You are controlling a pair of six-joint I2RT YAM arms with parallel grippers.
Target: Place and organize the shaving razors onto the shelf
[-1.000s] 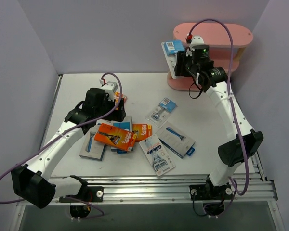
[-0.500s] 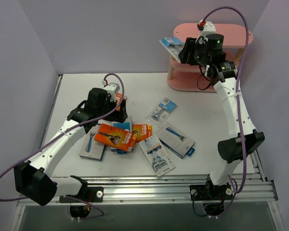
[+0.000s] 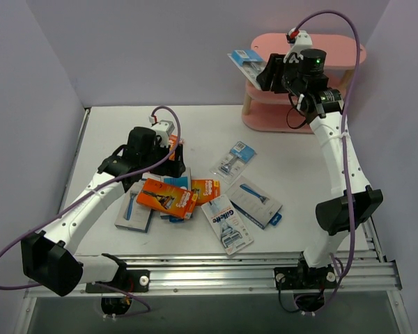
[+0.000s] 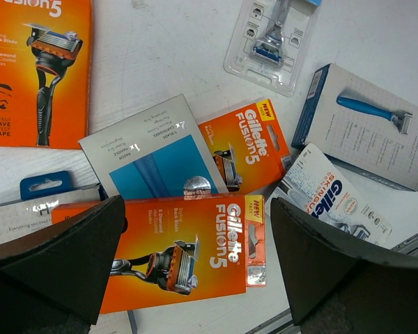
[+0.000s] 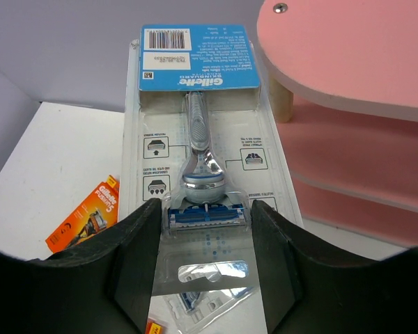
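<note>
left end effector [image 4: 195,216] gapes wide, empty, above overlapping razor packs [image 3: 168,197] on the surface [image 3: 216,132], several half-buried. right end effector [image 5: 205,229] clamps a gillette blister card [image 5: 198,104], its lower end hidden, aloft beside the pink shelf [image 5: 348,56], cut off rightward.

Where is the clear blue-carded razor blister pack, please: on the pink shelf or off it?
Off it: the right gripper holds the clear blister pack in mid-air beside the pink shelf.
</note>
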